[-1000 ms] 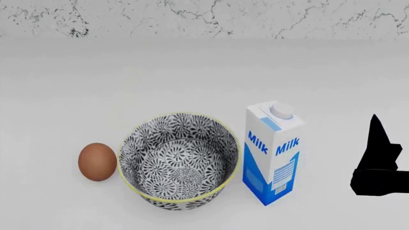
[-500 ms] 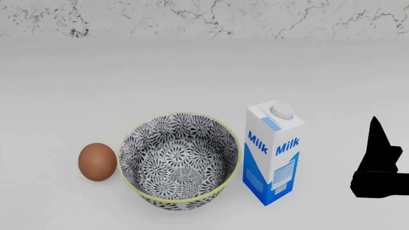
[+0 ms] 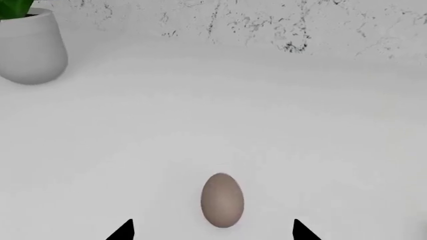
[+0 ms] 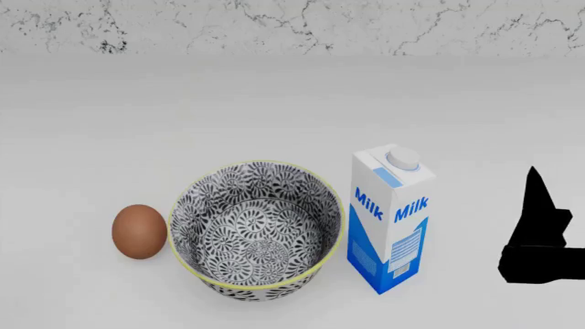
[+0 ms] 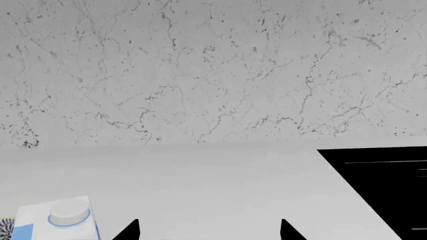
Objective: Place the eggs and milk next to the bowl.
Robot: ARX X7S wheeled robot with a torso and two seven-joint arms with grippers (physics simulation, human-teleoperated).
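Right tool (image 4: 541,236) slightly leftward, seemingly open and empty, beside upright carton (image 4: 390,216) lettered "Milk".

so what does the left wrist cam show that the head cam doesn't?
Only the left wrist view: a grey-brown egg lying between the open left gripper fingertips, and a grey plant pot. Only the head view: the patterned bowl, a reddish-brown egg beside it, the milk carton and the right gripper. Both: white counter, marbled back wall.
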